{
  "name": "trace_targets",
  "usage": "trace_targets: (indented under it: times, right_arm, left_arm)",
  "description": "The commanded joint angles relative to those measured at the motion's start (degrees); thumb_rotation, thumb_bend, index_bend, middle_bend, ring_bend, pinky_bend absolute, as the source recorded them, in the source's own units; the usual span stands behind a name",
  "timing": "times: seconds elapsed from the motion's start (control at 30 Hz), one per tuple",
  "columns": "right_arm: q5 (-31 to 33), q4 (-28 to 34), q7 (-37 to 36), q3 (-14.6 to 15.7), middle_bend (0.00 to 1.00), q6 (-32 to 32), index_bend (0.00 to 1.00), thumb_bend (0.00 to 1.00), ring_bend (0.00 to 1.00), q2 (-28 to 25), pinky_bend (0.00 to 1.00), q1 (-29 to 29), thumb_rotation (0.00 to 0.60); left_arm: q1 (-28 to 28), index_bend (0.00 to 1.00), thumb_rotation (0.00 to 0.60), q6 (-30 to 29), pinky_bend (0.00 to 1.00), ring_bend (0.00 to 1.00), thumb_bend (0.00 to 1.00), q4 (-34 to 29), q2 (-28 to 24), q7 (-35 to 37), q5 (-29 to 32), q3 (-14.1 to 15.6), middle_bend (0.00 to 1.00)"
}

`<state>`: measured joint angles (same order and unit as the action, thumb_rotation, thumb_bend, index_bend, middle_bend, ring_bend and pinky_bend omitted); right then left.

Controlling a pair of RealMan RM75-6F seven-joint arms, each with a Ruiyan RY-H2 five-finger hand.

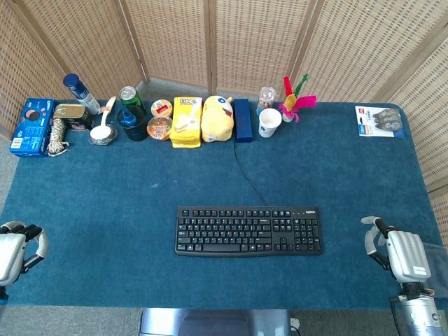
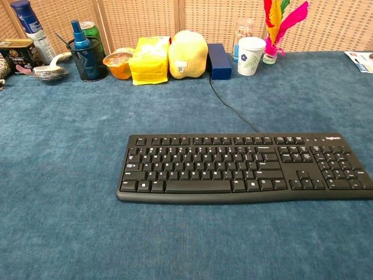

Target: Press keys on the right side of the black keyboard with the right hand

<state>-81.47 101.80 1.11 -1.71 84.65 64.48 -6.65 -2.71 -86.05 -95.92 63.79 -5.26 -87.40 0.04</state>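
The black keyboard (image 1: 249,230) lies flat on the blue-covered counter (image 1: 105,182), a little right of the middle and close to the near edge, its long side parallel to that edge. Its black cable (image 1: 244,175) runs from its back toward the far edge, up to a dark blue box (image 1: 242,120).

The right hand (image 1: 392,250) hovers above the near right corner of the counter, well apart from the keyboard's right end. It holds nothing and touches no key; its fingers (image 1: 373,231) curve loosely forward, not pressed together. The left hand (image 1: 17,245) hovers above the near left edge, also well apart from the keyboard, holding nothing, fingers slightly bent and apart. The chest view shows neither hand.

Along the far edge stand a yellow snack bag (image 1: 186,120), a yellow plush toy (image 1: 217,117), a white paper cup (image 1: 269,122) and a pink feathered shuttlecock (image 1: 297,101). A blister pack (image 1: 379,121) lies at the far right corner.
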Motion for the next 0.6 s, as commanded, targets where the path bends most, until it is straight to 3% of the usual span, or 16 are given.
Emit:
trace_targets:
  times: [0.03,0.33,0.6]
  right_arm:
    - [0.1,0.0,0.0,-0.1,0.54,-0.3,0.33,0.61,0.59,0.1,0.61,0.1,0.000]
    - [0.3,0.0,-1.8,-0.3,0.54,-2.0,0.33,0.61,0.59,-0.4,0.62,0.1,0.000]
    - [-3.0,5.5,-5.6,-4.0,0.57,-4.8,0.30,0.61,0.66,-5.1,0.70,-4.3,0.000]
  left_arm:
    - [-0.1,0.61,0.006,0.2,0.29,0.51,0.53,0.1,0.1,0.0,0.1,0.0,0.58]
    - [-0.3,0.61,0.008,0.1,0.29,0.51,0.53,-0.4,-0.7,-0.2,0.0,-0.3,0.58]
    - [-1.6,0.61,0.009,-0.8,0.29,0.51,0.53,-2.7,-3.9,0.2,0.5,-3.1,0.58]
